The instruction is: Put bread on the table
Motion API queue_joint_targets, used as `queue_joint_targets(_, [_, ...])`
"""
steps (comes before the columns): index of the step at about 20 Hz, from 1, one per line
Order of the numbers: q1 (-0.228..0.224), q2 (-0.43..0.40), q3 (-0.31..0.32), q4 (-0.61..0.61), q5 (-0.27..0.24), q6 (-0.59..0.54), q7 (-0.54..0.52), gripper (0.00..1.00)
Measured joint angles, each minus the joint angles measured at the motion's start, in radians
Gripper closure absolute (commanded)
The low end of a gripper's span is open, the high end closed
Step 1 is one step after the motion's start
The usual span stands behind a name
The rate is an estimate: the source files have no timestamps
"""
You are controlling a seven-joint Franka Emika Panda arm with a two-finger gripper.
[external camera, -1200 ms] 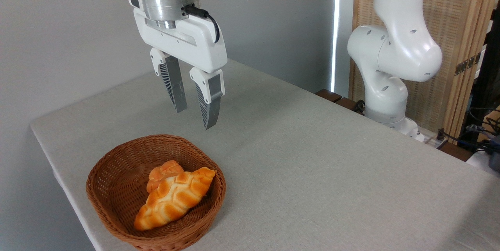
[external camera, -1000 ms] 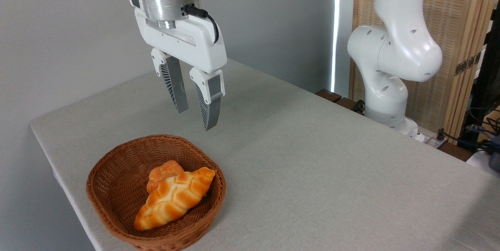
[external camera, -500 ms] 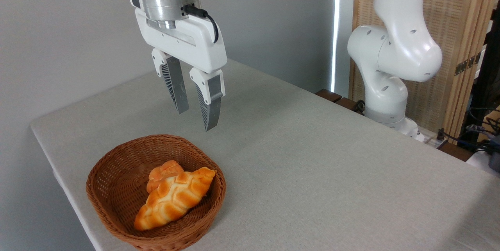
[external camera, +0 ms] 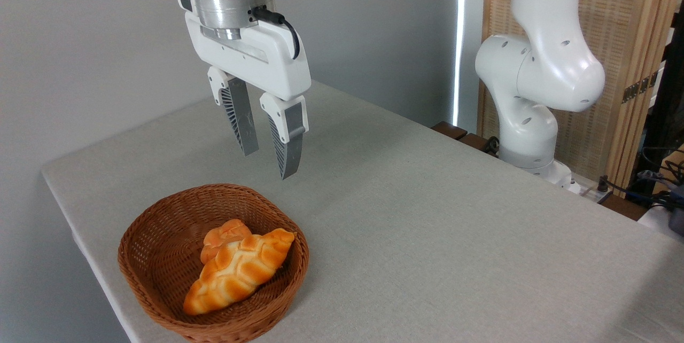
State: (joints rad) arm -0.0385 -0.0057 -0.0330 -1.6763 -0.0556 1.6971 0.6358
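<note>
The bread (external camera: 238,271), a long braided golden-orange loaf with pointed ends, lies slantwise in a brown wicker basket (external camera: 160,236) near the table's front left corner. The table (external camera: 427,215) is covered in light grey-beige cloth. My gripper (external camera: 267,164) hangs in the air above the basket's far rim, pointing down, well above the loaf. Its grey fingers are apart and hold nothing.
A small round orange bun (external camera: 227,236) sits in the basket behind the loaf, partly covered by it. The arm's white base (external camera: 534,97) stands at the table's far right edge. Cables and wooden panels lie beyond it. The table's left edge runs close to the basket.
The gripper has hardly moved. The bread and basket have not moved.
</note>
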Motion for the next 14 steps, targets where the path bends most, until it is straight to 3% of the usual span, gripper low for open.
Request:
queue_joint_targets(4, [0.000,0.000,0.000,-0.001,-0.017,0.011,0.000,0.00])
queue_joint_targets(14, [0.000,-0.020,0.000,-0.157,-0.017,0.281,0.039,0.00])
